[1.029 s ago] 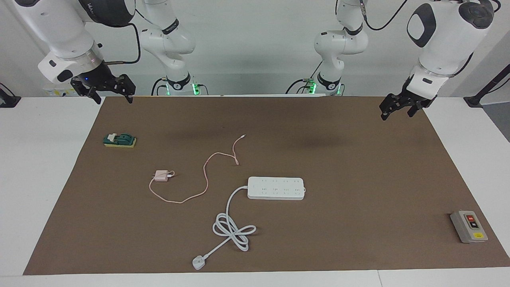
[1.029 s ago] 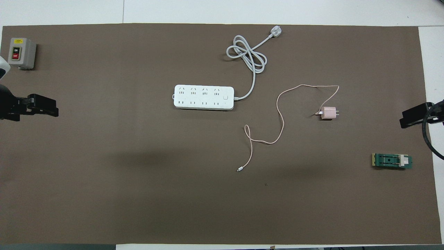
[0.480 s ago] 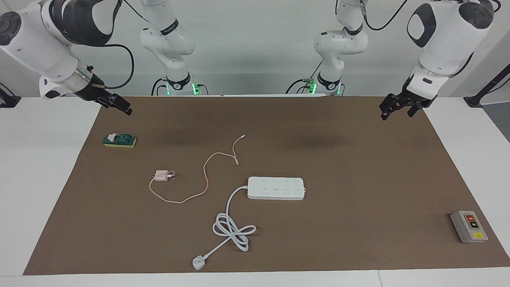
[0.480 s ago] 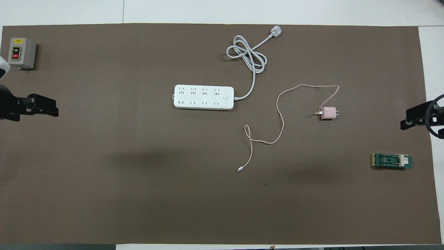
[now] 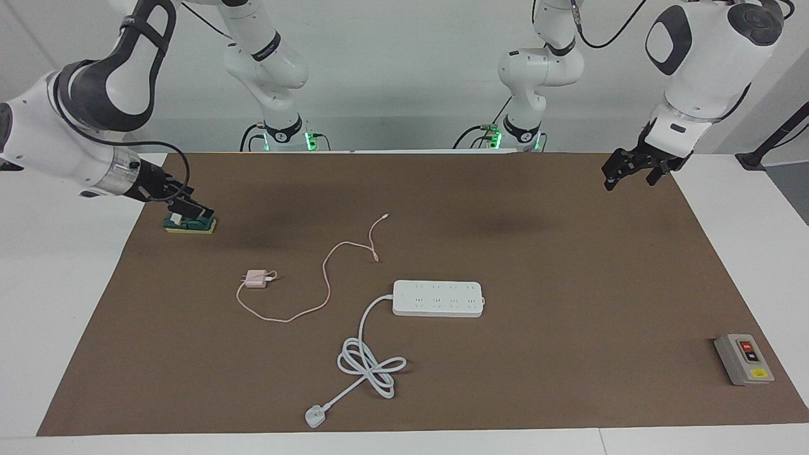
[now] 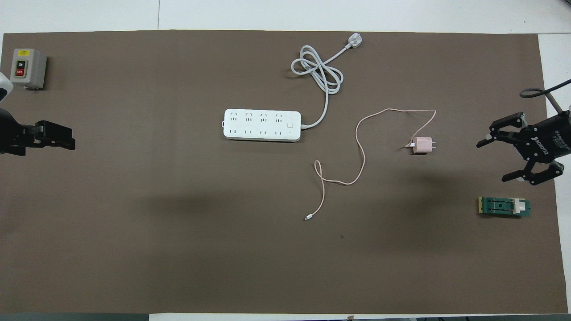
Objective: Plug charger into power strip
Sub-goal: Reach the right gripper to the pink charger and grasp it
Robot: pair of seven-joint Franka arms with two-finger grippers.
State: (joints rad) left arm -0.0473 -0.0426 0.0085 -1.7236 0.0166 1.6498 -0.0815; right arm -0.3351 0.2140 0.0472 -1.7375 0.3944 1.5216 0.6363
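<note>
The charger [image 5: 256,279] [image 6: 422,145], a small pink cube, lies on the brown mat with its thin pink cable [image 6: 359,151] snaking toward the robots. The power strip [image 5: 437,298] [image 6: 262,125], a long white bar, lies mid-mat beside the charger, toward the left arm's end, sockets up. Its thick cord loops to a white plug [image 6: 354,41]. My right gripper [image 5: 196,212] [image 6: 491,162] hangs open and empty over the mat's right-arm end, above the stretch between the charger and the mat's edge. My left gripper [image 5: 629,183] [image 6: 67,140] waits open over the mat's left-arm end.
A green block on a yellow base [image 5: 189,224] [image 6: 504,207] sits close by the right gripper, nearer to the robots than the charger. A grey box with red and black buttons [image 5: 743,359] [image 6: 27,67] stands at the mat's left-arm end. White table [image 5: 63,284] surrounds the mat.
My right arm has swung down and inward over the mat toward the charger, and its wrist has turned so the spread fingers now show from above. The left arm has not moved.
</note>
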